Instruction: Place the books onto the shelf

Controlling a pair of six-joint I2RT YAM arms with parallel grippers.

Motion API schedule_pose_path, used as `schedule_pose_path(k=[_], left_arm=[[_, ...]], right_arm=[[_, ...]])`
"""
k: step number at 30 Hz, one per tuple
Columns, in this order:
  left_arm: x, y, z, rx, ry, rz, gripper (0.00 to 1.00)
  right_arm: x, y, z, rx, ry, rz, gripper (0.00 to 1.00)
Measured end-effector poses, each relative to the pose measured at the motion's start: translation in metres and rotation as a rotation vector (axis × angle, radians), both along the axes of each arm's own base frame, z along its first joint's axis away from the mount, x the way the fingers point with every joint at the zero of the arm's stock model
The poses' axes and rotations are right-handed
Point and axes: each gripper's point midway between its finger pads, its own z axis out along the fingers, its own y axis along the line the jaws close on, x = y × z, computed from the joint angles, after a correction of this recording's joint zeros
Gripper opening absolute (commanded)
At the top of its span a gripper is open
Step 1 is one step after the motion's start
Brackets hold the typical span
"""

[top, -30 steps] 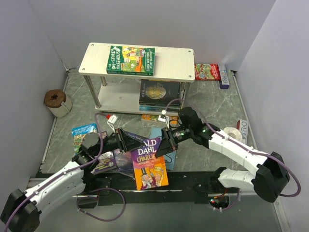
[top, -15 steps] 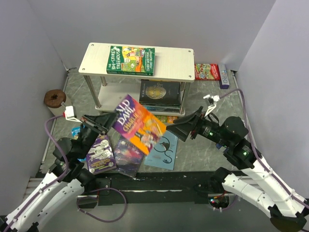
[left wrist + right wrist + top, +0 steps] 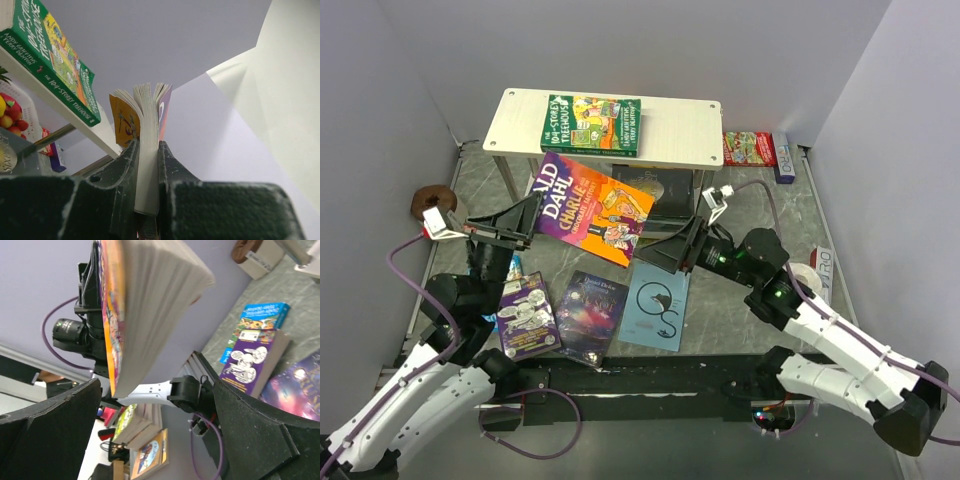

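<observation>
My left gripper (image 3: 525, 222) (image 3: 146, 146) is shut on the top edge of the colourful Roald Dahl book (image 3: 592, 206) (image 3: 145, 115). It holds the book in the air, tilted, in front of the shelf (image 3: 685, 135). My right gripper (image 3: 648, 258) (image 3: 150, 377) stands open just right of that book (image 3: 150, 295), apart from it. A green book (image 3: 591, 124) (image 3: 55, 55) lies on the top board. A dark book (image 3: 672, 190) lies on the lower board. On the floor lie a purple book (image 3: 527, 314) (image 3: 250, 362), a dark starry book (image 3: 592, 312) and a light blue book (image 3: 657, 306).
A red flat box (image 3: 749, 148) and a small blue-white box (image 3: 783, 158) lie behind the shelf at the right. A tape roll (image 3: 807, 274) sits by the right wall. A brown-topped cylinder (image 3: 428, 204) stands at the left. Another blue book (image 3: 260, 315) peeks from under the purple one.
My right gripper has let go of the Roald Dahl book, opened and moved up and toward the shelf. My left gripper has lifted the book up and back toward the shelf.
</observation>
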Motion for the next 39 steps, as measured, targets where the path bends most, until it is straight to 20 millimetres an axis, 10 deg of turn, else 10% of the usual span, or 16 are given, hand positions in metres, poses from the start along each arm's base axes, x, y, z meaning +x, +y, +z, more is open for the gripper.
schedule_pose_path(k=[7,11,13,15,18,28,39], left_arm=[[-0.003,0.002,0.004,-0.015,-0.013,-0.003,0.01],[0.000,0.001,0.003,-0.004,-0.009,0.003,0.01],[0.003,0.004,0.007,-0.001,0.000,0.026,0.12],[0.004,0.007,0.019,0.002,-0.001,0.042,0.54],[0.004,0.009,0.038,0.062,-0.012,0.076,0.87],[0.017,0.023,0.049,0.292,0.040,0.238,1.00],[0.040,-0.011,0.061,0.501,-0.004,0.133,0.99]], right_arm=[[0.011,0.019,0.015,0.021,-0.009,0.037,0.59],[0.017,0.033,0.038,0.019,-0.046,0.079,0.00],[0.020,0.033,0.048,-0.006,-0.074,0.079,0.00],[0.022,0.033,0.062,-0.039,-0.098,0.077,0.00],[0.027,0.030,0.095,-0.091,-0.171,0.064,0.00],[0.101,0.000,0.167,-0.228,-0.288,-0.026,0.00],[0.100,0.002,0.138,-0.224,-0.139,0.231,0.00]])
